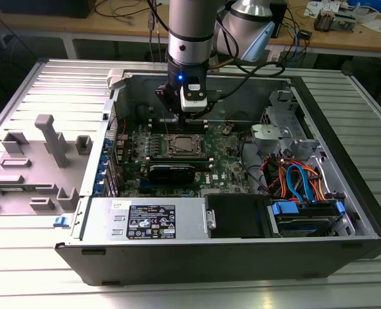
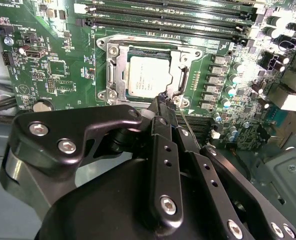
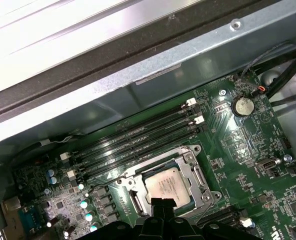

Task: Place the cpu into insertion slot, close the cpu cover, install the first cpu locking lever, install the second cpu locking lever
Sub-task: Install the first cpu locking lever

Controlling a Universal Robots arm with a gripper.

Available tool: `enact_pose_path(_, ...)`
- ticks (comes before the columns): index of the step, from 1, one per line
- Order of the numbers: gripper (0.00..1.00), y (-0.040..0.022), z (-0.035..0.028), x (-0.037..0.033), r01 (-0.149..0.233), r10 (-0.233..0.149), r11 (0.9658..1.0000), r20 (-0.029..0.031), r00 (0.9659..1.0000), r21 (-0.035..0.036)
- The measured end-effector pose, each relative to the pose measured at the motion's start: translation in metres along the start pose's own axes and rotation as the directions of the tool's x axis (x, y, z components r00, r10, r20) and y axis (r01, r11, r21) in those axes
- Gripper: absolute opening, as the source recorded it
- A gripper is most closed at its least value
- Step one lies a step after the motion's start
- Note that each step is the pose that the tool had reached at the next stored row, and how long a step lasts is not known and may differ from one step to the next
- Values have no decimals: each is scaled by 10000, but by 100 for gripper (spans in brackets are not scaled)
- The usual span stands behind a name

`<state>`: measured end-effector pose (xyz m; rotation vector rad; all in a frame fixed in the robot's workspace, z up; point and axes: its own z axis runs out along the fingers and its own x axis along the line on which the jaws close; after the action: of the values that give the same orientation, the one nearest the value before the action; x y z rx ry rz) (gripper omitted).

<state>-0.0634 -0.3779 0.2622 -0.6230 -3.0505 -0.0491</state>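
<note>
The cpu (image 2: pixel 147 75) lies flat in the insertion slot (image 2: pixel 104 41) on the green motherboard, its silver top showing. The cpu cover (image 2: pixel 116 70) lies down around it as a metal frame. In the first wrist view the cpu (image 3: pixel 169 185) sits just beyond my fingertips. My gripper (image 2: pixel 163 102) is shut, its narrow tips together at the socket's edge, close above the frame. A thin metal lever rod (image 2: pixel 184 122) runs beside the fingers. In the exterior view the gripper (image 1: pixel 187 114) hangs over the back edge of the socket (image 1: pixel 185 145).
Long black memory slots (image 3: pixel 138 145) lie just behind the socket, with the case wall (image 3: pixel 153 85) beyond. A black card (image 1: pixel 171 170) sits in front of the socket. Coloured cables (image 1: pixel 300 180) and a drive bay fill the exterior view's right. A grey fixture (image 1: pixel 49 141) stands outside the case.
</note>
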Motion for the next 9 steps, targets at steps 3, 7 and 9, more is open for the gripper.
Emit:
enact_pose_path(3, 11, 0, 0, 0, 2, -2, 10000, 0, 10000, 1)
enact_pose_path(7, 11, 0, 0, 0, 5, -5, 10000, 0, 10000, 0)
enact_pose_path(9, 11, 0, 0, 0, 14, -14, 10000, -1, 10000, 1)
